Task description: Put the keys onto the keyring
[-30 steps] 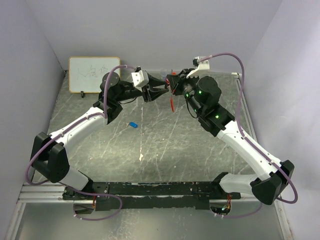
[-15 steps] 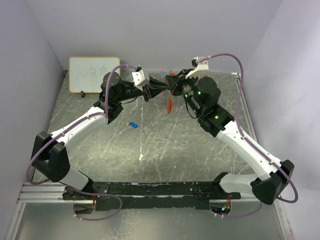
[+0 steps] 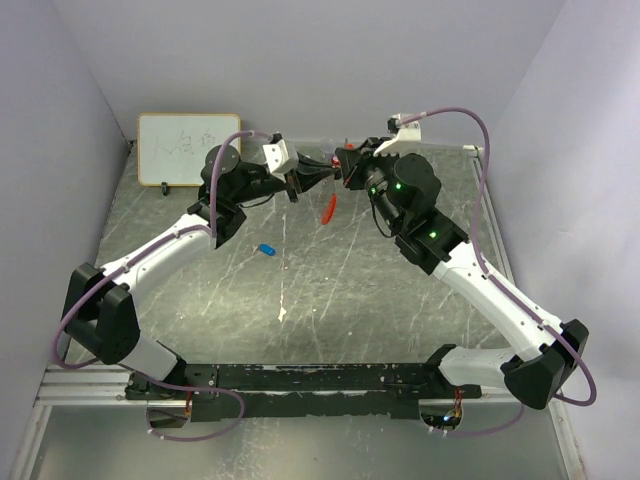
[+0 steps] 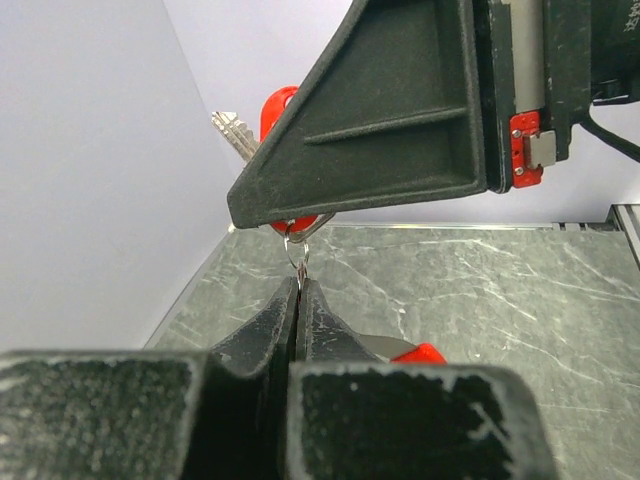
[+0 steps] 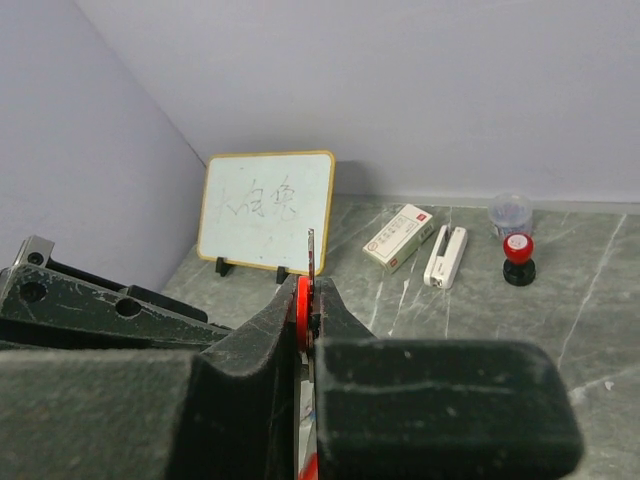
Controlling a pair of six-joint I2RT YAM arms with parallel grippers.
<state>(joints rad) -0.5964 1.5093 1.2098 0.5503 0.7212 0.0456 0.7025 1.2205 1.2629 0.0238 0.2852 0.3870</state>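
My left gripper [image 3: 320, 177] is shut on the thin metal ring of the keyring [image 4: 297, 250], held in the air at the back of the table. The keyring's red strap [image 3: 327, 207] hangs below it and shows under the left fingers in the left wrist view [image 4: 420, 353]. My right gripper [image 3: 343, 169] faces it tip to tip and is shut on the red key [image 5: 303, 300], blade pointing up. In the left wrist view the red key's head [image 4: 278, 104] and silver blade show behind the right finger, just above the ring. The blue key [image 3: 266, 249] lies on the table.
A small whiteboard [image 3: 187, 148] stands at the back left. The right wrist view shows a white box [image 5: 400, 237], a white stapler [image 5: 445, 255], a red-and-black stamp [image 5: 517, 258] and a clear cup [image 5: 511, 210] along the back wall.
The left gripper has closed. The hanging red strap has swung to the left. The blue key has not moved.
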